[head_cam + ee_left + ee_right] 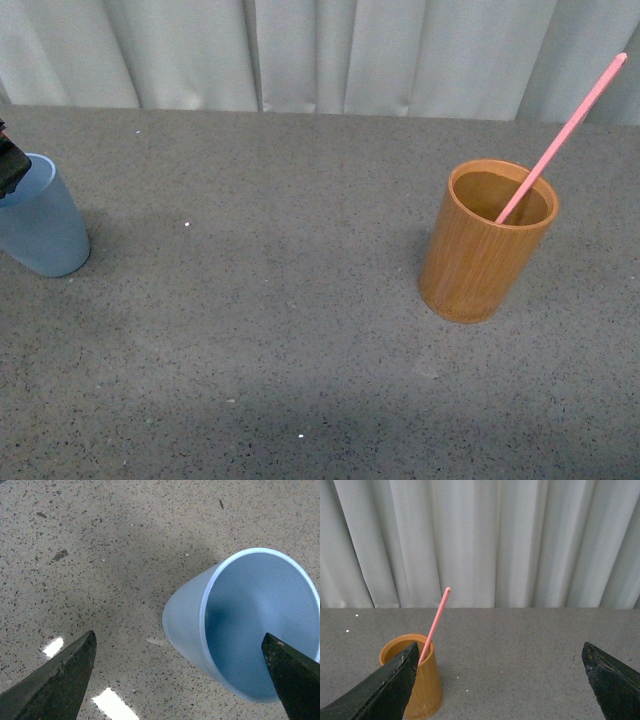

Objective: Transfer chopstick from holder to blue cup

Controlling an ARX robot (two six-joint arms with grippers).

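Note:
The pink-red chopstick (pixel 562 132) leans in the orange-brown holder (pixel 487 243) at the right of the table, its top pointing up and right. In the right wrist view the chopstick (pixel 435 624) and holder (pixel 424 687) show ahead of my open right gripper (pixel 499 680), partly behind one finger; nothing lies between the fingers. The blue cup (pixel 40 222) stands upright at the far left edge. My left gripper (pixel 179 677) hangs open over it, one dark finger (pixel 295 675) above the empty cup's (pixel 250 620) mouth and the other beside its outer wall. A dark bit of that gripper (pixel 10 162) shows at the cup's rim.
The grey speckled tabletop (pixel 280 300) stretches between cup and holder. A pale pleated curtain (pixel 320 50) closes off the far edge of the table.

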